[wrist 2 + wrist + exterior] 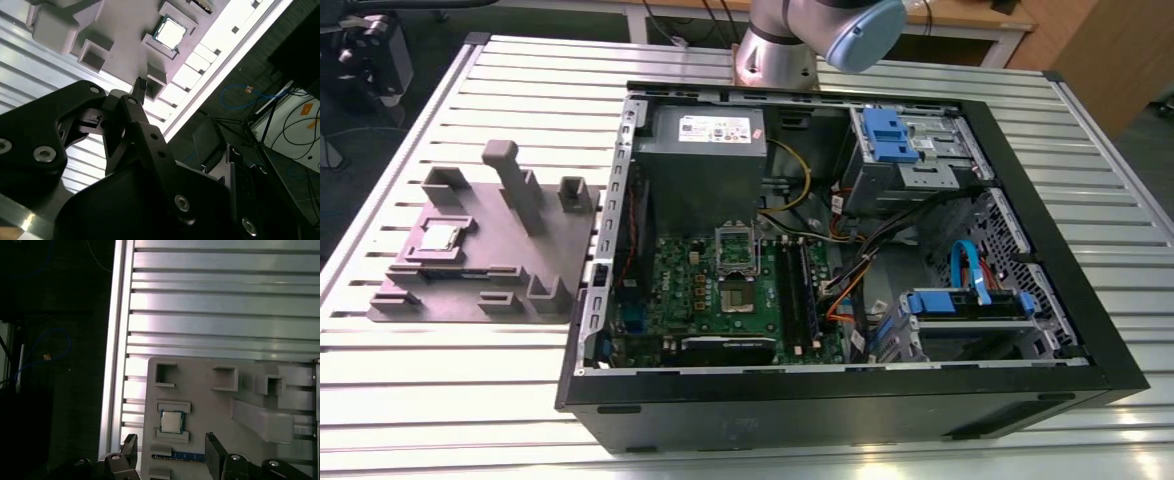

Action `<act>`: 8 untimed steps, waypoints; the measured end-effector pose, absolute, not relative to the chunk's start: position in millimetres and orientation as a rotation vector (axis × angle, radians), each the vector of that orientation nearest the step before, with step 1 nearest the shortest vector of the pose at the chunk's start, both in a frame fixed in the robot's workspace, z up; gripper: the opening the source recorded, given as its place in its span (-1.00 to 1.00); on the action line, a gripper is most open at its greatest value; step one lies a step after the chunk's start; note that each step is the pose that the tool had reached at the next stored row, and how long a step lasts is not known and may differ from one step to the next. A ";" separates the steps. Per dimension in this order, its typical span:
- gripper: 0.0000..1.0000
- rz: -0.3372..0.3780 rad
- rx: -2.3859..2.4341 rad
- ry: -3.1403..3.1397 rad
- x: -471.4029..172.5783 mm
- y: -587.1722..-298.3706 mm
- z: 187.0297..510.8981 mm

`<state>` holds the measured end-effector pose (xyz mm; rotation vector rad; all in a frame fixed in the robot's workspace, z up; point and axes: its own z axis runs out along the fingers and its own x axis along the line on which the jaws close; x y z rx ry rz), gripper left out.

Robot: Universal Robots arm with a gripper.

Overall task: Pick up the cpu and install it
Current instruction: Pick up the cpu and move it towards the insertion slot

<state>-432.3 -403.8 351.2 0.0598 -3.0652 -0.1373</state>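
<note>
Nothing of the task looks done yet: the cpu [440, 237] lies flat in its seat on the plate [494, 255], which rests on the table [454, 400] just beside the case [854, 405], on the exterior view's left. The socket [736, 250] on the board inside the case looks bare, so both the pick and the install are left, as far as I can judge. In the first wrist view the gripper [170, 440] hangs above the plate, clear of it, with its fingers [214, 455] spread wide and nothing between them; the cpu lines up roughly with the gap but sits well below the tips. As for edges, the cpu is framed by two low raised lips [173, 406] on opposite sides, while its other two sides look free, so those seem the sides open to a grasp. Taller posts [520, 190] stand on the plate near the seat, towards the case, and could catch a finger on a sideways move. The plate lies near the table's edge, with dark floor beyond. The way to the socket crosses the case wall, and the socket itself is hemmed in by the grey box [700, 170] on one side and loose cables [854, 270] on another, so room there looks tight; straight from above seems the only open approach.
</note>
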 end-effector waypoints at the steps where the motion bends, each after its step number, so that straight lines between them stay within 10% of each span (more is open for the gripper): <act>1: 0.29 -0.137 0.060 -3.065 -432.3 -403.9 350.9; 8: 0.29 -0.137 0.072 -3.065 -433.7 -404.0 343.7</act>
